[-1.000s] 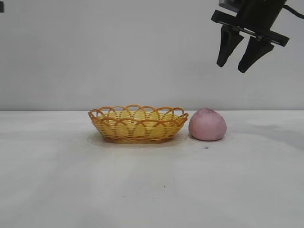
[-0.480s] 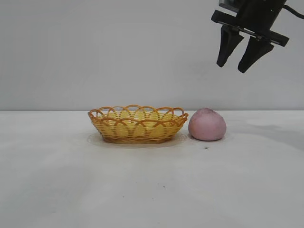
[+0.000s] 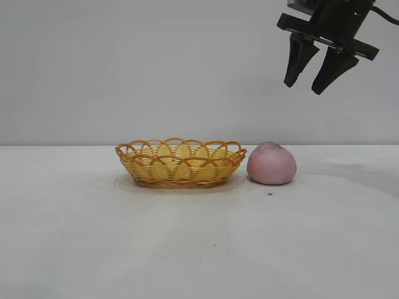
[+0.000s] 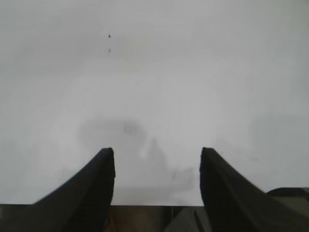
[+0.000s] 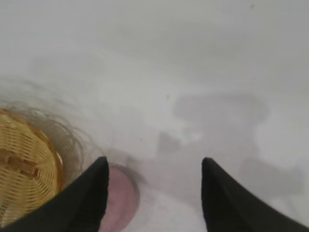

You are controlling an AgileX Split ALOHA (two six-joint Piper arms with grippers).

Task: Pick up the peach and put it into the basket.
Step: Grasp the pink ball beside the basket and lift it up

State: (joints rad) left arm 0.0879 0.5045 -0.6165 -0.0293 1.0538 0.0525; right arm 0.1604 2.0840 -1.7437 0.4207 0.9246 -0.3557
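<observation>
The pink peach (image 3: pixel 272 164) rests on the white table just right of the yellow-orange wicker basket (image 3: pixel 181 163), nearly touching its rim. My right gripper (image 3: pixel 306 87) hangs open and empty high above the peach, a little to its right. In the right wrist view the peach (image 5: pixel 121 195) shows partly behind one finger, with the basket (image 5: pixel 26 169) beside it, and the gripper (image 5: pixel 154 162) is open. My left gripper (image 4: pixel 157 152) is open over bare table in its wrist view; it does not show in the exterior view.
The white table (image 3: pixel 199 249) stretches wide in front of the basket and peach. A plain grey wall stands behind. A small dark speck (image 3: pixel 270 194) lies on the table below the peach.
</observation>
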